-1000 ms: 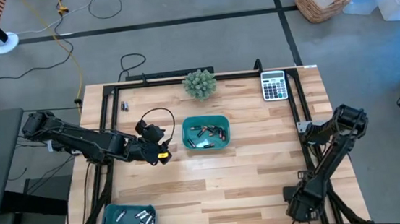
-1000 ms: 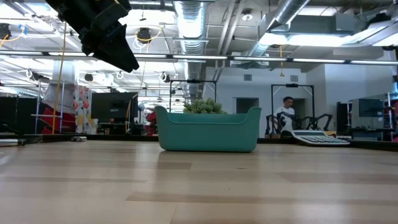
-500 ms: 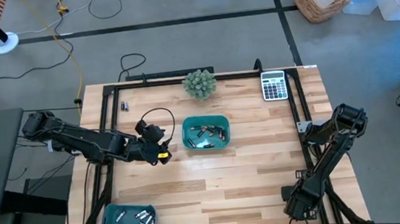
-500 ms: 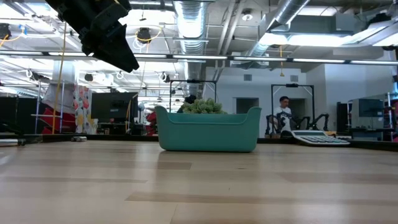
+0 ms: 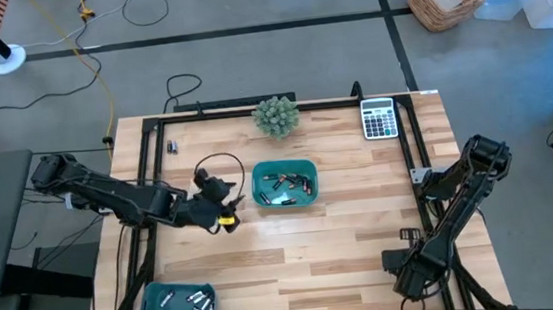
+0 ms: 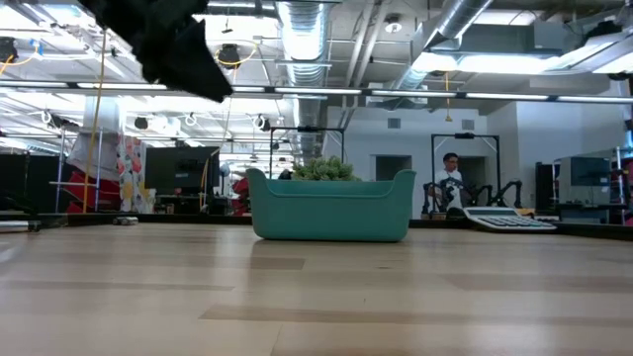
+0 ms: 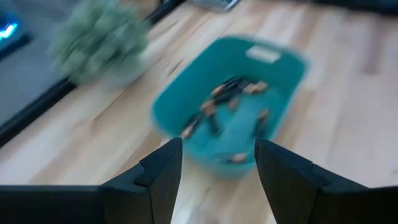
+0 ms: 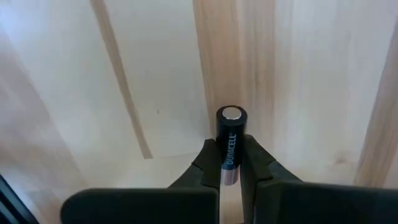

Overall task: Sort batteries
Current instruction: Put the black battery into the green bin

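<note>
1. Right gripper (image 8: 229, 167): jaws pinched on one battery (image 8: 229, 140). The cell's long axis runs straight out along the fingers, and its capped end pokes past the tips over bare table (image 8: 155, 74).
2. Left gripper (image 7: 217, 165): jaws spread, nothing between them. The centre tray (image 7: 283, 68) lies dead ahead, just beyond the fingertips.
3. Loose batteries (image 7: 230, 102) lie jumbled in that tray at mixed angles, none squared to the jaw gap.
4. Near tray (image 5: 154, 298) at the left front corner holds more cells, well behind the left jaws.
5. Judgement: the left arm is far nearer the centre tray, and the next pick is its job. The wrist must turn so the jaws straddle a cell across its long axis.
6. The right arm's cell needs a drop spot. Both trays are well apart from it.
</note>
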Tool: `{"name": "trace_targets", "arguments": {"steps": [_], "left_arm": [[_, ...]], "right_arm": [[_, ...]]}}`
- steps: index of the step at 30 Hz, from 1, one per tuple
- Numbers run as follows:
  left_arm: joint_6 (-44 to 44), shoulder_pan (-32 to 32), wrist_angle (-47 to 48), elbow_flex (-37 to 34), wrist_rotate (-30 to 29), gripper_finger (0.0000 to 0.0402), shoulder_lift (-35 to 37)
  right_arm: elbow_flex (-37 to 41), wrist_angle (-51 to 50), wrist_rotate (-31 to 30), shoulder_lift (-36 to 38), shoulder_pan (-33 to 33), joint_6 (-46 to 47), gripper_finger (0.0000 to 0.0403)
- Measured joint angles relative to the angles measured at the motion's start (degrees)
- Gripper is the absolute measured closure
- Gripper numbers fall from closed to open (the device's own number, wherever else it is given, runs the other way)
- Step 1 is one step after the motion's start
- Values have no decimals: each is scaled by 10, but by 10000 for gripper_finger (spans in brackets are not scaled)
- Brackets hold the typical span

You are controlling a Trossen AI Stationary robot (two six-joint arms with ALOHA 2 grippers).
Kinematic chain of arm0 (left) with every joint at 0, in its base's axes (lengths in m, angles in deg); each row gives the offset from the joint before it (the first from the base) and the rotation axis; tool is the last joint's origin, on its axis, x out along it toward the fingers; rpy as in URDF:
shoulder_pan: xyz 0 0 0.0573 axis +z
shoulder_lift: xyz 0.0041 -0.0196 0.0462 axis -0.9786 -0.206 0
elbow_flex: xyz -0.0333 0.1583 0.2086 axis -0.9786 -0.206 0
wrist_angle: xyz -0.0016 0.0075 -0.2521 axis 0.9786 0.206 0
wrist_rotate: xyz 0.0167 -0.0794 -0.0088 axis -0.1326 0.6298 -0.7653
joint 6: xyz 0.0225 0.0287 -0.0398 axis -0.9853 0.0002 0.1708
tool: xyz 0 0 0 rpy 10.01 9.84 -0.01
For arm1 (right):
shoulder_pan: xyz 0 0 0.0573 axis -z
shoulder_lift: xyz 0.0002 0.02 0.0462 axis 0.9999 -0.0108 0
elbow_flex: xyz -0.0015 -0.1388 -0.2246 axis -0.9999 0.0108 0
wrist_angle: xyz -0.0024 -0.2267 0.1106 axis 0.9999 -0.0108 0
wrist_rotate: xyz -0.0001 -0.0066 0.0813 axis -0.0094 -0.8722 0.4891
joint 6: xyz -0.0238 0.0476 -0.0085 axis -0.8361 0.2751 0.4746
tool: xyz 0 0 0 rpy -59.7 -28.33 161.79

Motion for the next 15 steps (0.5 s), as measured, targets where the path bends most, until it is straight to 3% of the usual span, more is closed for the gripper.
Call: {"name": "trace_targets", "arguments": {"steps": [3, 7, 15], "left_arm": [[-84, -8, -125, -28, 14, 205, 0], [-171, -5, -260, -62, 81, 205, 0], [-165, 13, -292, -97, 112, 205, 0]], "right_arm": [[0, 0, -8, 0, 0, 5, 376], [0, 2, -30, 0, -2, 8, 376], [0, 18, -89, 2, -2, 20, 376]]}}
